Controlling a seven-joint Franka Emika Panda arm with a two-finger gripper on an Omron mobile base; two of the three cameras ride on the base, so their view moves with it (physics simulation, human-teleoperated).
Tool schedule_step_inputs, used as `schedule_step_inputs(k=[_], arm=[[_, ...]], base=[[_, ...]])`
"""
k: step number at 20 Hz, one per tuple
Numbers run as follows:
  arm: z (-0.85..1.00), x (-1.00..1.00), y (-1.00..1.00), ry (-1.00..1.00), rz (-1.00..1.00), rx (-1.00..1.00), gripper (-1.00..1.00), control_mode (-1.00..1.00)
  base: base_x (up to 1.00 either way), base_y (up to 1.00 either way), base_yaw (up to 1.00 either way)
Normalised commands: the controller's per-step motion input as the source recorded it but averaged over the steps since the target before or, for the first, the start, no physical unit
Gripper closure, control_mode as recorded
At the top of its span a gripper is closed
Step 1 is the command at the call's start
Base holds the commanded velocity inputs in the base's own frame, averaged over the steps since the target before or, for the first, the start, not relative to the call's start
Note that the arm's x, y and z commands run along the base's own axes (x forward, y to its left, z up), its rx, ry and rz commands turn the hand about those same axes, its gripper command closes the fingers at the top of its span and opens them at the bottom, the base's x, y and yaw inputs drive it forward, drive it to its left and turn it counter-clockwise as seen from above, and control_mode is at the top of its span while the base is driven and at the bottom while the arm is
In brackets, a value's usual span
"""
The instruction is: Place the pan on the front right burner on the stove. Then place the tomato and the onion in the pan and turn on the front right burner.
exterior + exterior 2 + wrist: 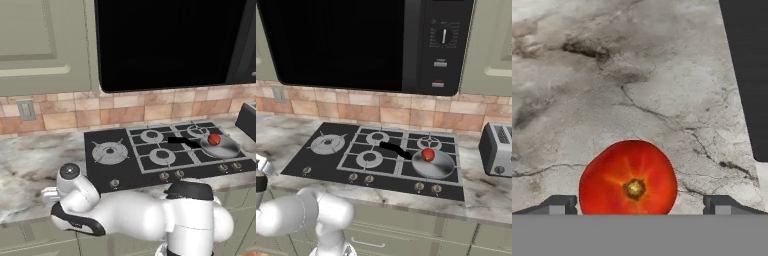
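A red tomato [628,178] with a brown stem scar lies on the marbled counter [612,75], left of the stove [102,175]. My gripper [640,204] hangs open over it, one fingertip on each side and neither touching. The silver pan [223,148] [437,166] sits at the stove's front right and hides that burner, with its black handle [393,149] pointing back-left. In the pan rests a small red ball [214,139] [428,154], too small to tell whether it is the onion. My arm is bent low over the counter's front left.
A dark toaster [496,150] stands on the counter right of the stove. Silver knobs [419,186] line the stove's front edge. The star-shaped burner [110,151] is at the stove's left. The stove's black edge [747,75] runs along the right of the hand view.
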Motion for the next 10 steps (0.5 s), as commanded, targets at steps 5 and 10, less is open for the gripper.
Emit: schedule_step_inputs(k=[5,10], arm=[[-0.36,0.11,0.18,0.05,0.00,0.00,-1.00,-1.00],[-0.32,0.11,0.17,0.00,0.00,0.00,-1.00,-1.00]], base=[[0.00,0.00,0.00],[0.00,0.00,0.00]])
